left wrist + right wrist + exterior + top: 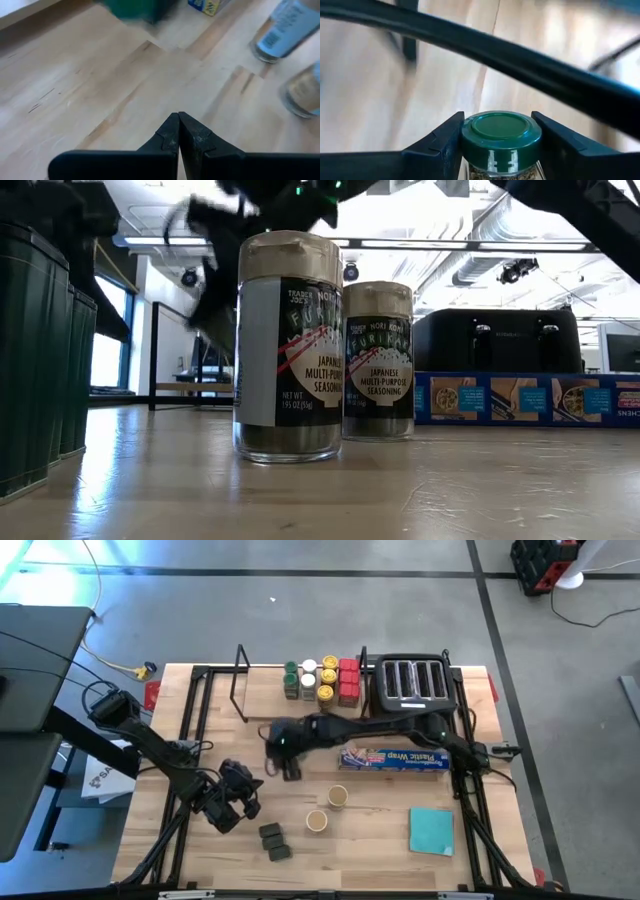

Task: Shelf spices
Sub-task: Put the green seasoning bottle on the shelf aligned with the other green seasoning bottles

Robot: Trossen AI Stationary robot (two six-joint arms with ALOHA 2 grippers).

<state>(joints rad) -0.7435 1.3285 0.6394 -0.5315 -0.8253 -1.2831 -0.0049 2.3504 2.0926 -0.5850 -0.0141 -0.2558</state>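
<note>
My right gripper (284, 762) is shut on a green-lidded spice jar (501, 142) over the middle of the table, in front of the black wire shelf (243, 690). Several spices (322, 680), jars and red tins, stand in rows at the shelf, left of the toaster. Two tan-lidded jars (337, 797) (317, 821) stand upright on the table. Three dark grey blocks (274, 841) lie near the front edge. My left gripper (240, 798) hovers shut over bare wood (179, 122), with nothing between its fingers. My right gripper pinches the jar between its two fingers at the sides of the green lid (470, 142), one finger on each side. The jar's lower part is below the wrist view's edge. In the low view a blurred dark shape (215, 320) hangs under the gripper, clear of the table.
A black four-slot toaster (410, 680) stands at the far right. A long blue wrap box (395, 757) lies before it, and a teal pad (431, 830) sits near the front right. Bare wood lies at the front left and between the jars and the pad.
</note>
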